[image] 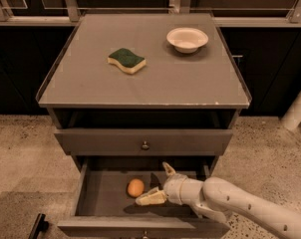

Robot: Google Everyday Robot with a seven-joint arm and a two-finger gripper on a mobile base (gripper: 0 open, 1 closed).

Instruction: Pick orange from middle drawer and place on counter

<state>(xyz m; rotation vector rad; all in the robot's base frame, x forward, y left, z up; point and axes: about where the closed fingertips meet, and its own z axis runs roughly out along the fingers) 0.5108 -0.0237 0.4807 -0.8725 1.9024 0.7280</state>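
Observation:
The orange (135,187) lies on the floor of the open middle drawer (98,193), left of centre. My gripper (158,183) is inside the drawer just right of the orange, with its fingers spread wide: one fingertip (144,199) points at the orange from below right, the other stands up near the drawer's back. It holds nothing. The white arm comes in from the lower right. The grey counter (155,78) is the cabinet's top.
A green-and-yellow sponge (126,60) and a white bowl (187,38) sit on the counter. The upper drawer (144,141) is shut above the open one. Speckled floor lies on both sides, and a white post (299,108) stands at the right.

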